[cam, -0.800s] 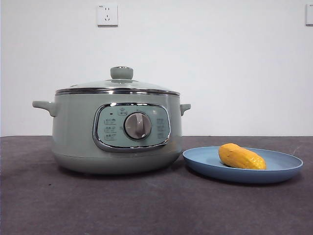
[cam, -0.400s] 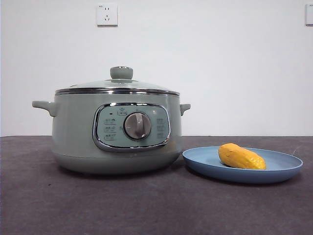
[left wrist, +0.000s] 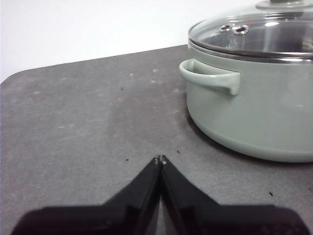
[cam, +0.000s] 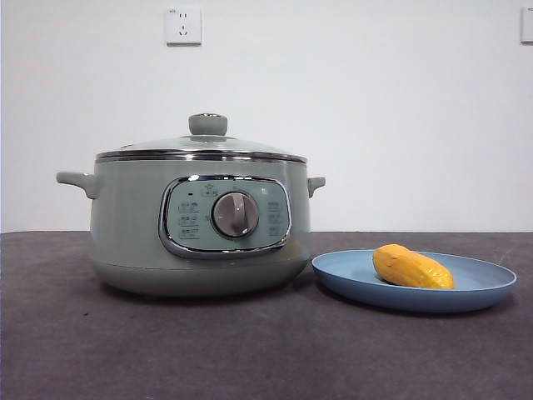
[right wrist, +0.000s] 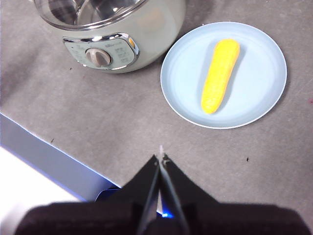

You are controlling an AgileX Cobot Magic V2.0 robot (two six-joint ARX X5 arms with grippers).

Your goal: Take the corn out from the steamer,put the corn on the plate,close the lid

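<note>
Glass lid (cam: 202, 146) sits on the steamer (cam: 200, 225) as before; we see nothing moved. Corn (cam: 412, 267) lies on the plate (cam: 491, 287) just beside it. Both tools, left (left wrist: 160, 159) and right (right wrist: 161, 157), are pinched together, empty, over bare desk (cam: 250, 350).

I see bare table (cam: 250, 350) in front of the pot (cam: 133, 233) and plate (cam: 483, 287); they sit just beside each other, leaving hardly any gap between.
</note>
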